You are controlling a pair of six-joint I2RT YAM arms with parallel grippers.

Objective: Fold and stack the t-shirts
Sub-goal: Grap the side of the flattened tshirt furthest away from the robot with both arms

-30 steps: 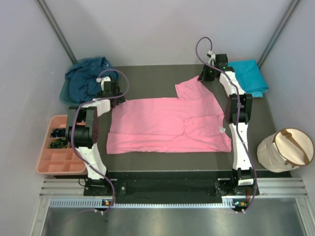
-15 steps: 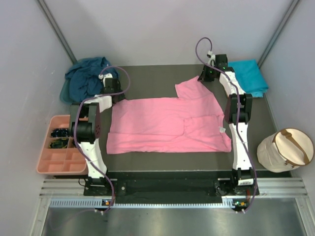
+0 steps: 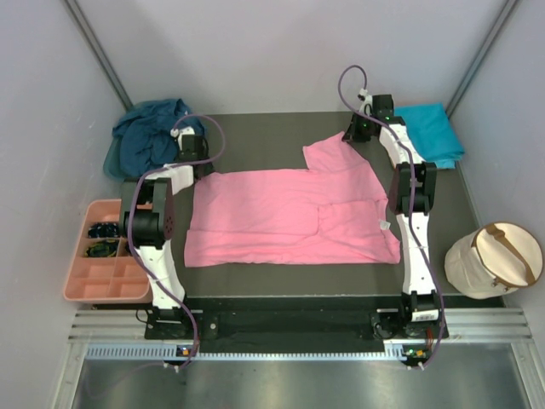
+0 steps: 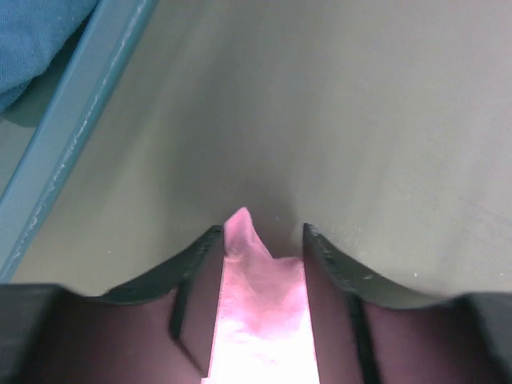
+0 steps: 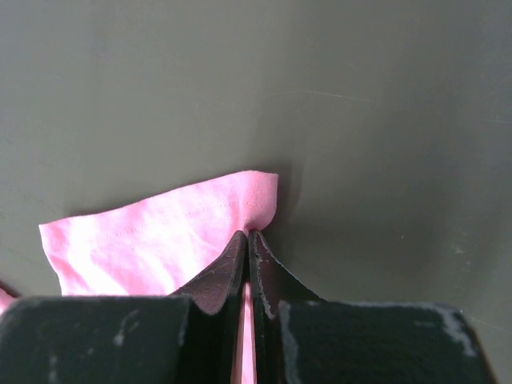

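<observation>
moved: left gripper (image 4: pixel 262 232) reaching farther than before, jaws narrowing
left gripper: half-open and closing, pink shirt (image 3: pixel 289 213) corner lying between its jaws
right gripper (image 5: pixel 248 234): clamping pink shirt edge

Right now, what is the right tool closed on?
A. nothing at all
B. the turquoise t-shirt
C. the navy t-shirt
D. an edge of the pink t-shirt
D. In the right wrist view the right tool has its fingers pressed together on a stitched edge of the pink t-shirt.
</observation>
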